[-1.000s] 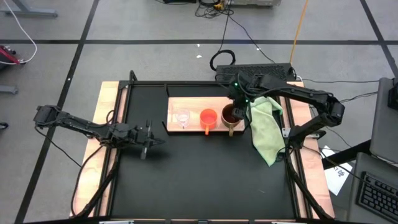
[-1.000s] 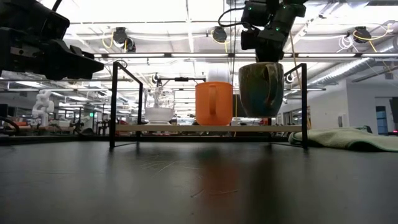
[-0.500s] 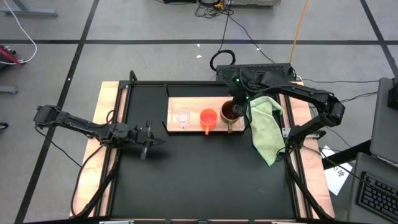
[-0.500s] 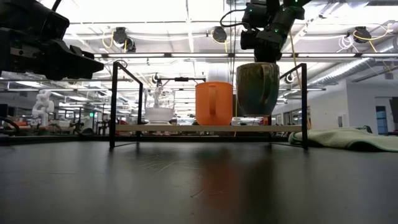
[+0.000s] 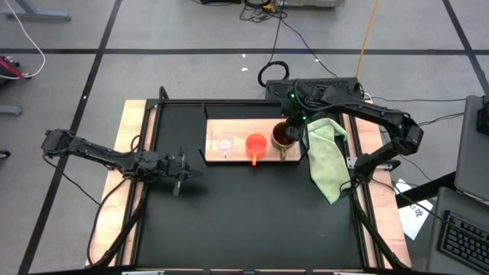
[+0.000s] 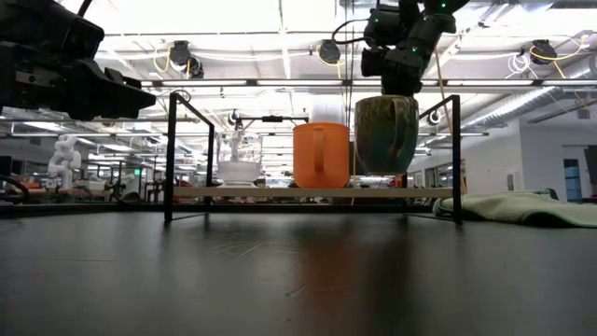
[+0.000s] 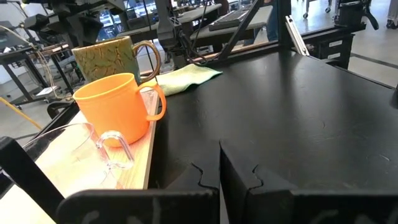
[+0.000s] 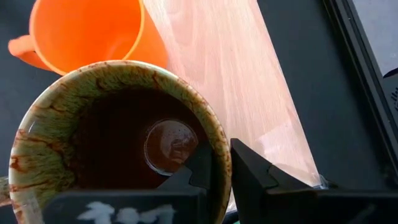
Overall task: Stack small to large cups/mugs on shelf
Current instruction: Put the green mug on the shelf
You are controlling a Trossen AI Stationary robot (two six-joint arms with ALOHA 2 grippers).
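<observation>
**Brown mug at the shelf's right end, R gripper clamped on its rim**

Step in hand, as I judge it: setting the brown mug (image 5: 285, 140) down on the shelf (image 5: 237, 126) as last in the small-to-large row, then letting go. In the low view its base is still above the board, with a visible gap under it. To do it well: lower straight, no tilt, confirm the base sits flat before opening. Keep a gap to the orange mug (image 5: 256, 145) just beside it, since a sideways nudge would shove it. Open the fingers only enough to clear the wall, then lift straight up so the inner finger doesn't hook the rim. Risk: the mug is near the board's right end, close to the green cloth (image 5: 326, 156).

Pose: right gripper (image 8: 221, 163) comes in from above, pointing down, one finger inside the mug and one outside, pinching the rim wall on the side away from the orange mug. R arm reaches across from the table's right edge over the cloth.

Row so far: clear glass cup (image 5: 224, 145) at left, orange mug mid, brown at right, all w/ the board under them.

Left gripper (image 5: 182, 171) waits clenched and empty over the black table, well apart from the shelf.
</observation>
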